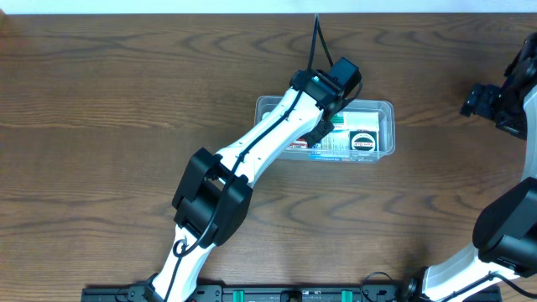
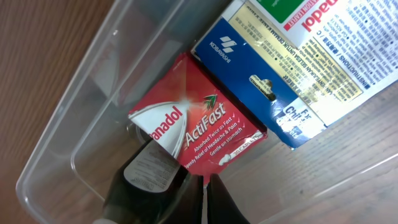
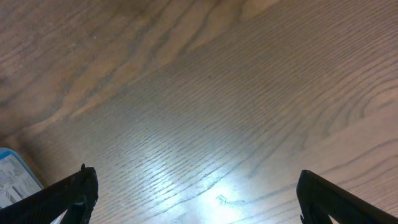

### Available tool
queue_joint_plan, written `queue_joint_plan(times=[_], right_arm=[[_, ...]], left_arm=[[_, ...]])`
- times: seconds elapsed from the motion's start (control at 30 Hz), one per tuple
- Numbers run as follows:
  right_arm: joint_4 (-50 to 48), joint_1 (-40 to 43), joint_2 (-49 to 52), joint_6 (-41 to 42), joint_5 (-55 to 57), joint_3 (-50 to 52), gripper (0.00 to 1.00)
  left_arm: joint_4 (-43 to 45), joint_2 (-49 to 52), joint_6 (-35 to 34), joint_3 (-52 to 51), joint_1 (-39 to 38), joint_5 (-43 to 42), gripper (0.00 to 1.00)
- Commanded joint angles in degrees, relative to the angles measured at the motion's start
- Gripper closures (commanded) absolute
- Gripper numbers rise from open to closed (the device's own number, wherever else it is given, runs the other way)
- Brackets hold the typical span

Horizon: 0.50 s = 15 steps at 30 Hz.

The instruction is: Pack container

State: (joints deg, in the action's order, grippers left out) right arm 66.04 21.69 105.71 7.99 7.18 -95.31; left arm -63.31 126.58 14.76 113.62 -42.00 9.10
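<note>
your left gripper [image 2: 204, 180], pinched closed on nothing, seems to tuck the panadol actifast box [image 2: 199, 124] into the container [image 2: 71, 112]; right gripper [image 3: 199, 193] gapes empty.

Left hand [image 2: 203, 185] closed, right hand [image 3: 194, 182] spread wide.

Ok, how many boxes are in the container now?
4 visible: a red box at the left gripper's tips, a blue box next to it, a green-and-white box beyond, and a box with a round black label. The left arm hides part of the container, so more may be there.
</note>
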Motion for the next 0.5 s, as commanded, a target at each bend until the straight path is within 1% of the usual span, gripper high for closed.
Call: queue_joint_plan(times=[0.0,0.27,0.47], right_arm=[[0.0,0.4,-0.1,-0.8,0.3,-1.0,0.01],[0.0,0.4,-0.1,-0.8,0.3,-1.0,0.01],[0.0,0.4,-0.1,-0.8,0.3,-1.0,0.01]], left_arm=[[-0.2,2.4,5.2,0.2,0.3,0.6,0.94],[0.3,2.7,15.3,0.2,0.7,0.6,0.94],[1.1,2.7,20.2,0.0,1.6,0.6,0.94]])
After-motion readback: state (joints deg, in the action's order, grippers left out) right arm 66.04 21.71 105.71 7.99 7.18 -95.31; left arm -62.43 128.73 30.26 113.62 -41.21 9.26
